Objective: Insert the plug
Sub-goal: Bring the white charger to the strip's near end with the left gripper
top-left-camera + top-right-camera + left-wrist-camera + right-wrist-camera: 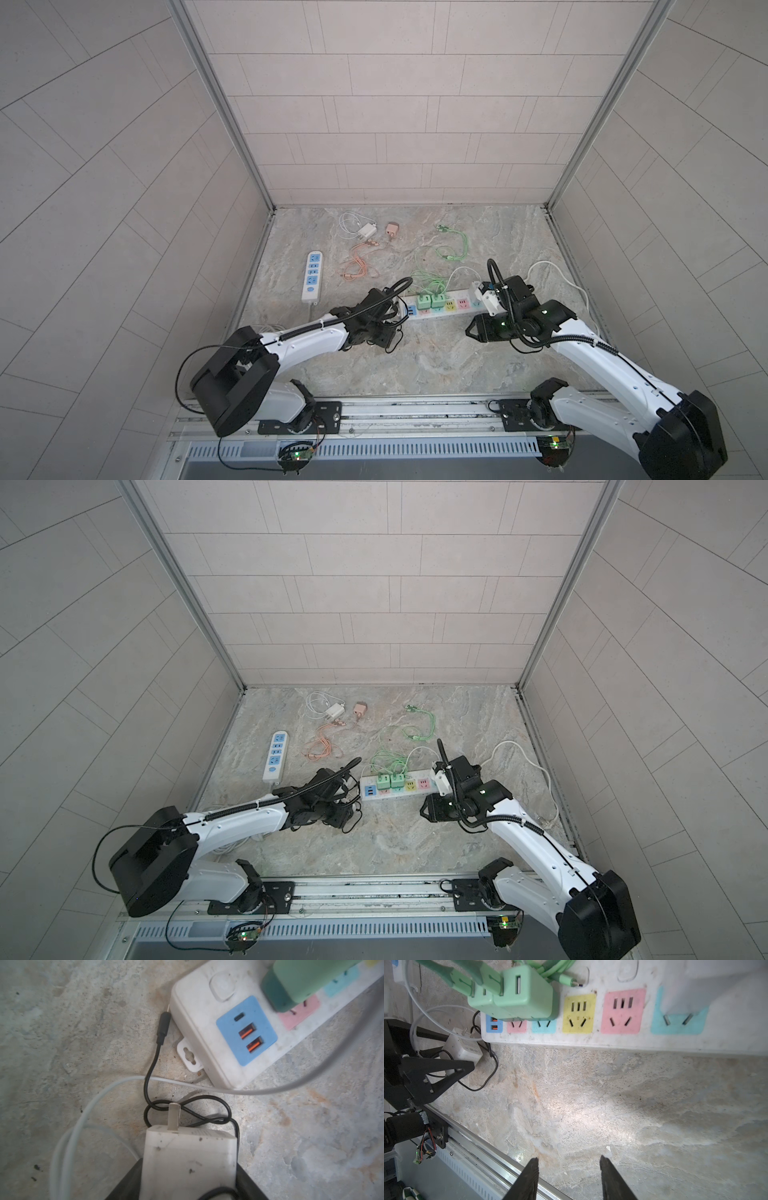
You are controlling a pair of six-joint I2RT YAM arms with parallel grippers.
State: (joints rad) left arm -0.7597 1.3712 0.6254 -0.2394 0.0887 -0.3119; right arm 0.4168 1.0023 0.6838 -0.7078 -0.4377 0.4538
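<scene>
White, dirt-specked plug [190,1147] with a flat metal prong [174,1116] sat clamped in my left tool [188,1162]; my right tool [569,1159] gaped empty.

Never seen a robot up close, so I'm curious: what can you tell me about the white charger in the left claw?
The white charger is a scuffed, speckled plastic block with rounded edges, clamped between the black fingers of the left claw. One flat metal prong shows at its front, pointing toward the USB end of the pastel power strip but in no socket. A thin black cable loops beside the prong.
</scene>
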